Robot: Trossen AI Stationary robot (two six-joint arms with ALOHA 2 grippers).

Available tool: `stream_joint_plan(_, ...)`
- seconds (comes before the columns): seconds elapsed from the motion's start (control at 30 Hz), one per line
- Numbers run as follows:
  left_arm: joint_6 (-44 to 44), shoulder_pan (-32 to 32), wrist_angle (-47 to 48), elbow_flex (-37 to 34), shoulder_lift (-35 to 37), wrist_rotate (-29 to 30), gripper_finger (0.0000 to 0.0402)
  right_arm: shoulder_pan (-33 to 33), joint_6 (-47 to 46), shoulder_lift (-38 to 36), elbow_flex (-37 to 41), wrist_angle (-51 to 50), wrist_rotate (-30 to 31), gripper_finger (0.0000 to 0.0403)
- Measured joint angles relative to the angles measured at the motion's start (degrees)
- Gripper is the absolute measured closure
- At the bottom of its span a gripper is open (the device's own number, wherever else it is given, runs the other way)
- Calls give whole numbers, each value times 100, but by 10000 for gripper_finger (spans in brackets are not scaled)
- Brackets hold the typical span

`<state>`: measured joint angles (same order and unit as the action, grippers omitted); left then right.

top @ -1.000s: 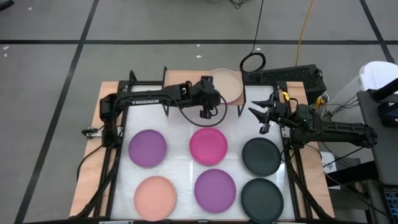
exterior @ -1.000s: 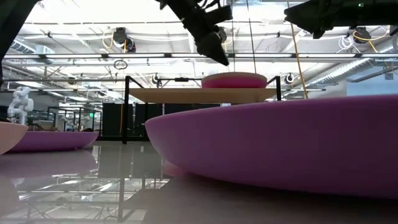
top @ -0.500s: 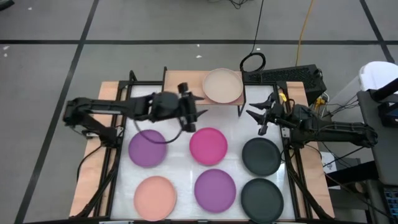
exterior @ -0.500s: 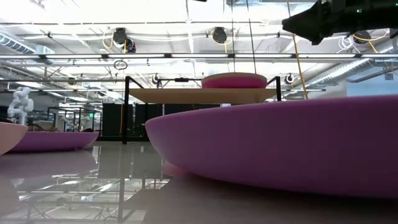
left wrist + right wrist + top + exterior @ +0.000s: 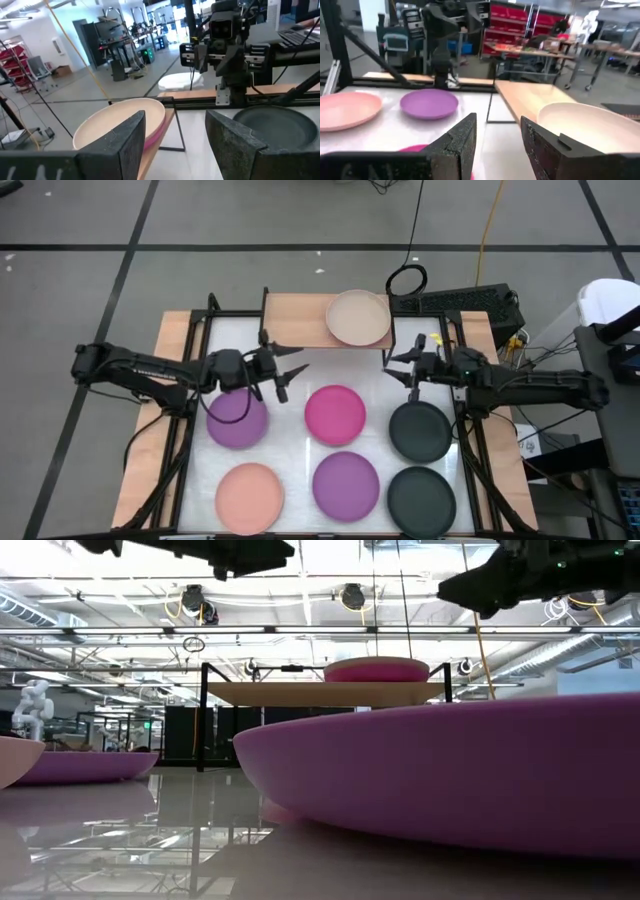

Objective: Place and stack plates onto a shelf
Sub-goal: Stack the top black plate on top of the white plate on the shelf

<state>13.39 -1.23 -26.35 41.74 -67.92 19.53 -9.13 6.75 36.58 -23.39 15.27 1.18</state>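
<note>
The light-wood shelf [image 5: 298,317] stands at the table's far edge. On its right half a cream plate [image 5: 358,318] rests on a magenta plate [image 5: 376,669]; the left wrist view shows the pink rim under the cream plate [image 5: 120,125]. Lying flat on the table are two purple plates [image 5: 238,418] [image 5: 346,483], a magenta plate [image 5: 335,413], a peach plate [image 5: 250,492] and two black plates [image 5: 420,430] [image 5: 421,498]. My left gripper [image 5: 292,372] hangs open above the table between the far purple and the magenta plate. My right gripper [image 5: 398,370] is open, just right of the shelf's near right leg.
Black frame rails [image 5: 190,430] run along the table's left and right sides. The shelf's left half [image 5: 530,97] is bare wood. A keyboard [image 5: 465,302] and cables lie beyond the far right corner. The two grippers face each other across the magenta plate.
My left gripper has drawn back from over the shelf, swinging toward the table's left and near side, and now hovers near the far purple plate, still open. My right gripper has shifted a little toward the table's left. The plates have not moved.
</note>
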Motion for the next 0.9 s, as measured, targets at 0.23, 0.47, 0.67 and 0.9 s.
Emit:
stream_joint_plan(0.23,-64,41,17,-55,19,4,190,100,49,1021,-893,-647,-63,268)
stream_joint_plan(0.47,-243,6,-21,-55,22,2,190,539,418,2084,-1030,-668,-150,268)
stream_joint_plan(0.67,-329,-7,-36,-55,22,-15,190,848,589,2610,-1028,-777,-143,268)
stream_joint_plan(0.9,-458,-7,10,-55,23,-15,190,1183,838,2679,-1028,-1385,-143,268)
